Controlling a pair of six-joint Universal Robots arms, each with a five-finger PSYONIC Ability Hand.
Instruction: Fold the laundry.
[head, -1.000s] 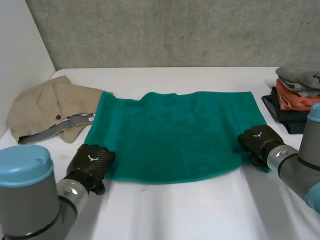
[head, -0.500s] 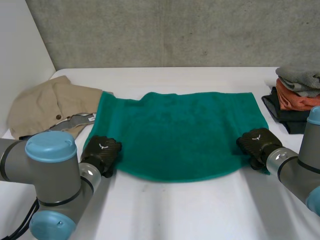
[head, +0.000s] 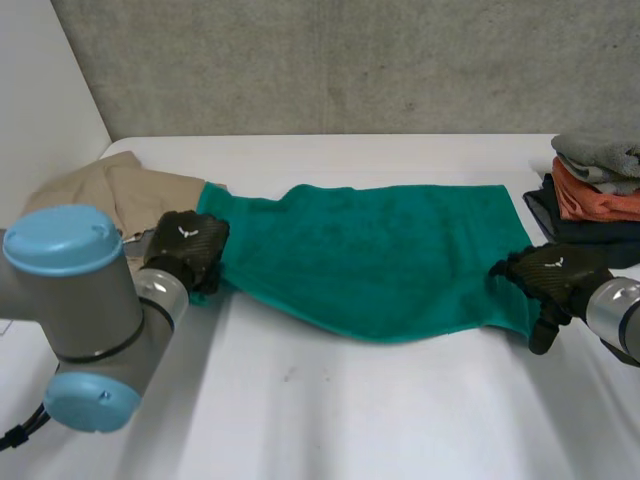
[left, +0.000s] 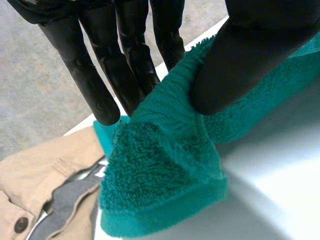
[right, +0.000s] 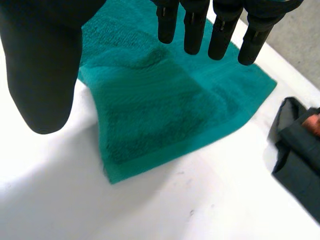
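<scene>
Left hand: fingers and thumb are pinching the lower-left corner of the green towel, with the terry bunched up between them. The right hand is the worry. Its fingers are straight and spread, thumb held wide, gripping nothing, and the towel's other near corner lies flat on the table under it.

In the head view the towel sits mid-frame, with a tan garment at left and a folded stack at far right. If only the left lifts, my guess is the towel drags skewed or snags the tan piece beside it.
</scene>
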